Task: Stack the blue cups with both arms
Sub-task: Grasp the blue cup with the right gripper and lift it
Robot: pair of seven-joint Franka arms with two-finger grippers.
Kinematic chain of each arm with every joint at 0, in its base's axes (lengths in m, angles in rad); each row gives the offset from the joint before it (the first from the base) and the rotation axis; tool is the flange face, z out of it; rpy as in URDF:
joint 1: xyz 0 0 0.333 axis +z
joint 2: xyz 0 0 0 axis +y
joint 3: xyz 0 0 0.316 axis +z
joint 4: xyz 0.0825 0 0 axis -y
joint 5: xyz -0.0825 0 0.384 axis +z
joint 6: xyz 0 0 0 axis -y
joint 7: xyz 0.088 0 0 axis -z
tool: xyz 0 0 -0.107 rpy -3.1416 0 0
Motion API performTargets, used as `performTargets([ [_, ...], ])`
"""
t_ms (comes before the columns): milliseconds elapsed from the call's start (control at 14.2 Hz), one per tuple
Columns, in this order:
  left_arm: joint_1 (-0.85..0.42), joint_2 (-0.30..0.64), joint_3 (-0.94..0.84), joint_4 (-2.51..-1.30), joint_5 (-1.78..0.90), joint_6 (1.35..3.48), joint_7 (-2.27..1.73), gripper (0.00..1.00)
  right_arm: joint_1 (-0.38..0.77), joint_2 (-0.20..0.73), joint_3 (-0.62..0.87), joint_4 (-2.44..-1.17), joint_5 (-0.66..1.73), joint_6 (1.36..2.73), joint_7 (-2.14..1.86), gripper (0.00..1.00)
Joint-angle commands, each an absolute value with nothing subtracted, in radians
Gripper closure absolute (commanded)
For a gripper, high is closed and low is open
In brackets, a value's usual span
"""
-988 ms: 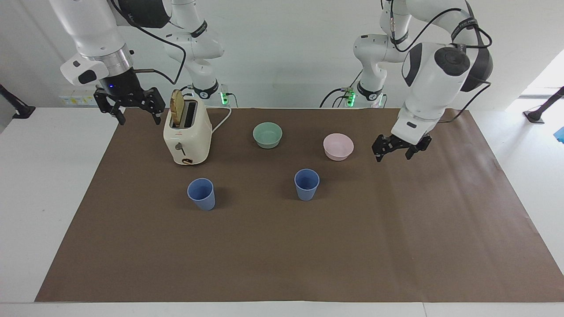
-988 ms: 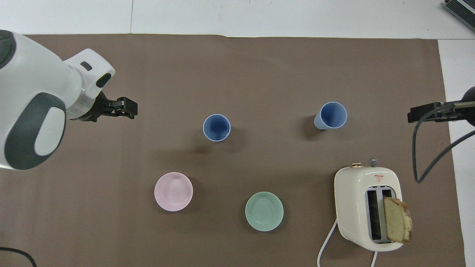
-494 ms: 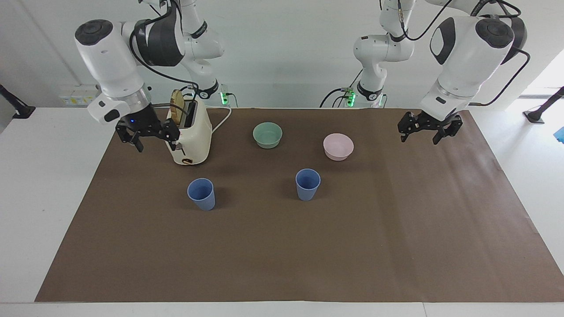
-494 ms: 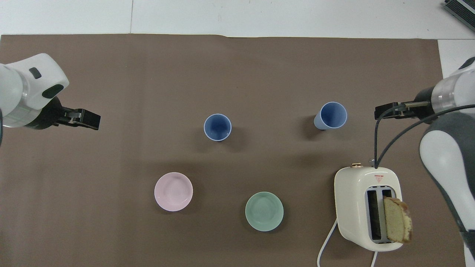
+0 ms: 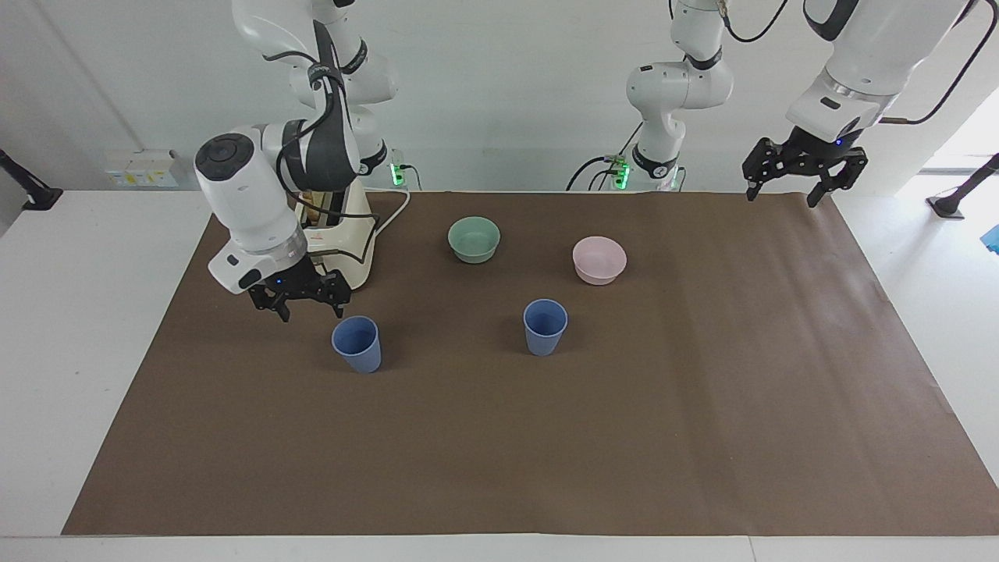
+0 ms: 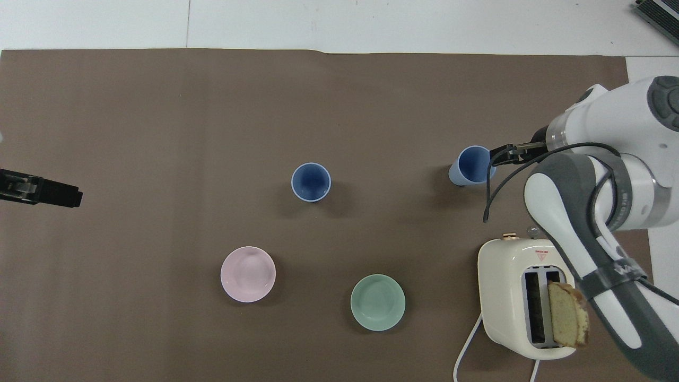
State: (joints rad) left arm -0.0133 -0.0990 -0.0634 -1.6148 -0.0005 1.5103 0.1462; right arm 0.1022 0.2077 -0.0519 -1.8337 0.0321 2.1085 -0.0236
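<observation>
Fingers spread, the right gripper (image 5: pixel 300 301) hangs just beside 1 small blue plastic cup (image 5: pixel 357 343) (both cups stand apart). The left gripper (image 5: pixel 804 173), also spread, waits up high.

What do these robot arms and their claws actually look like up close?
Both arms are glossy white, built of rounded segments with dark grey or black joint caps and silver wrist rings. Black cables loop along them. Each ends in a black two-finger claw: the right gripper and the left gripper, each showing a small blue light just above it.
</observation>
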Motion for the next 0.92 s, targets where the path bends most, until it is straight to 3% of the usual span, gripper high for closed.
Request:
performTargets([
  [0, -0.005, -0.083, -0.074, -1.523, -0.001, 1.431, 0.15, 0.0, 0.101, 0.239, -0.052, -1.858, 0.049, 2.175, -0.015, 0.0],
  [564, 0.009, -0.084, -0.066, -1.578, -0.054, 1.526, 0.1, 0.0, 0.123, 0.288, -0.052, -1.891, 0.049, 2.238, -0.015, 0.0],
  [705, 0.011, -0.086, -0.066, -1.586, -0.055, 1.532, 0.098, 0.0, 0.123, 0.288, -0.052, -1.891, 0.049, 2.237, -0.018, 0.68],
  [776, 0.011, -0.092, -0.066, -1.598, -0.055, 1.532, 0.097, 0.0, 0.121, 0.29, -0.052, -1.888, 0.049, 2.237, -0.026, 0.95],
  [846, 0.009, -0.094, -0.066, -1.6, -0.054, 1.525, 0.101, 0.0, 0.123, 0.293, -0.052, -1.885, 0.049, 2.237, -0.028, 1.0],
])
